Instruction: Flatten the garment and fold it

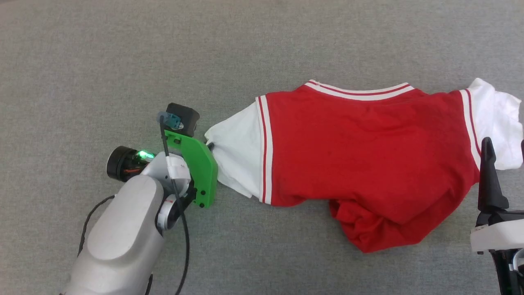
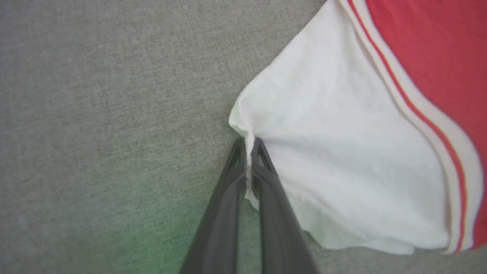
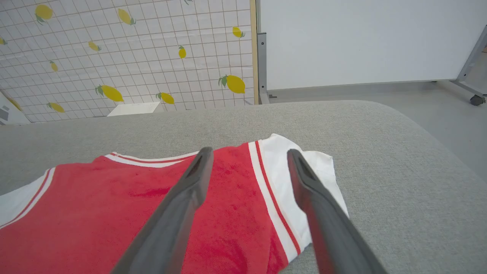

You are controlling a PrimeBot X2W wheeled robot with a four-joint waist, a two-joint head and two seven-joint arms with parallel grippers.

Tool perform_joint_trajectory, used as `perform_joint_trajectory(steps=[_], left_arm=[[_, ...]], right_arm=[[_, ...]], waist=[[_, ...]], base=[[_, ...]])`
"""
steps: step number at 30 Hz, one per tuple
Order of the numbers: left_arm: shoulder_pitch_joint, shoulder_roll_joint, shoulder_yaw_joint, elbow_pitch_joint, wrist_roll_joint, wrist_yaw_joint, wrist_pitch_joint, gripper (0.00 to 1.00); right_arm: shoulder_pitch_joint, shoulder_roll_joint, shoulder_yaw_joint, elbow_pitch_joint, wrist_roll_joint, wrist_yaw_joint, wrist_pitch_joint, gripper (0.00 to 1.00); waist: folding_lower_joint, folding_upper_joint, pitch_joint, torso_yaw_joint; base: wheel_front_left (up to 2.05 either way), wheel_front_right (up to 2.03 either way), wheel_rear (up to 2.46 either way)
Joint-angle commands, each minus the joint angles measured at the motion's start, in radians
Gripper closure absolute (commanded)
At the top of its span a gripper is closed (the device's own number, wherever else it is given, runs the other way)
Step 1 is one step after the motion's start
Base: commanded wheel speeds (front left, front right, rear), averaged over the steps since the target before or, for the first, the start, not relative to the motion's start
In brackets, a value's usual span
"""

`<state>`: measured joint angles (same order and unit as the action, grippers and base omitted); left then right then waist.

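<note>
The garment [image 1: 360, 143] lies back-up on the grey padded surface, red body with white short sleeves and striped trim; its lower hem is bunched toward me. My left gripper [image 1: 210, 146] is at the edge of the left white sleeve [image 1: 237, 155]. In the left wrist view, that gripper [image 2: 249, 147] is shut on a pinch of the sleeve [image 2: 342, 152] edge. My right gripper [image 1: 505, 153] stands open at the right sleeve [image 1: 497, 119]. In the right wrist view it [image 3: 250, 153] hovers over the striped shoulder seam of the garment [image 3: 114, 213], holding nothing.
The grey padded surface [image 1: 123, 61] stretches wide around the shirt. The right wrist view has its rounded far edge [image 3: 380, 110], with a lemon-patterned panel [image 3: 133, 57], a white board [image 3: 361, 38] and floor [image 3: 449, 114] beyond.
</note>
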<state>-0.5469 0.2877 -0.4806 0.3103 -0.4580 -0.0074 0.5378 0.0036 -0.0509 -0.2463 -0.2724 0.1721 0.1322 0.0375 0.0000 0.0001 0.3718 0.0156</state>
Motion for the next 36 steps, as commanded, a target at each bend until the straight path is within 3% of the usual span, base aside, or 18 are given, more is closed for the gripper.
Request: perform_joint_trajectory(steps=[1, 10, 16, 20, 27, 32, 36], left_arm=[[0.053, 0.0, -0.02, 0.023, -0.012, -0.007, 0.026, 1.0], [0.132, -0.02, 0.095, -0.083, -0.053, 0.098, -0.152, 1.0], [0.319, -0.028, 0.214, -0.228, -0.127, 0.181, -0.265, 1.0], [0.484, -0.002, 0.277, -0.341, -0.149, 0.232, -0.298, 1.0], [0.57, 0.0, 0.274, -0.463, -0.157, 0.245, -0.299, 1.0], [0.518, -0.005, 0.246, -0.511, -0.138, 0.242, -0.287, 1.0], [0.453, -0.005, 0.232, -0.533, -0.112, 0.244, -0.285, 1.0]], right_arm=[[-0.006, 0.001, 0.0, 0.006, 0.007, -0.002, -0.008, 0.0], [-0.003, 0.001, 0.003, 0.04, 0.02, -0.002, -0.025, 0.0], [0.008, 0.001, -0.003, 0.053, 0.021, -0.002, -0.026, 0.0], [0.023, 0.001, -0.026, 0.065, 0.02, -0.002, -0.02, 0.0], [-0.044, -0.002, -0.035, 0.057, -0.01, -0.002, 0.055, 0.0], [-0.221, -0.101, -0.018, 0.066, 0.007, -0.002, 0.22, 0.0], [-0.369, -0.177, -0.016, 0.144, 0.043, -0.002, 0.384, 0.0]], waist=[[0.0, -0.0001, -0.01, -0.003], [0.0, -0.0001, -0.065, 0.006], [0.0, -0.0001, -0.095, 0.009], [0.0, -0.0001, -0.101, 0.02], [0.0, -0.0001, -0.075, 0.059], [0.0, -0.0001, -0.015, 0.075], [0.0, -0.0001, 0.047, 0.084]], base=[[0.0, 0.0, 0.0], [0.0, 0.0, 0.0], [0.0, 0.0, 0.0], [0.0, 0.0, 0.0], [0.0, 0.0, 0.0], [0.0, 0.0, 0.0], [0.0, 0.0, 0.0]])
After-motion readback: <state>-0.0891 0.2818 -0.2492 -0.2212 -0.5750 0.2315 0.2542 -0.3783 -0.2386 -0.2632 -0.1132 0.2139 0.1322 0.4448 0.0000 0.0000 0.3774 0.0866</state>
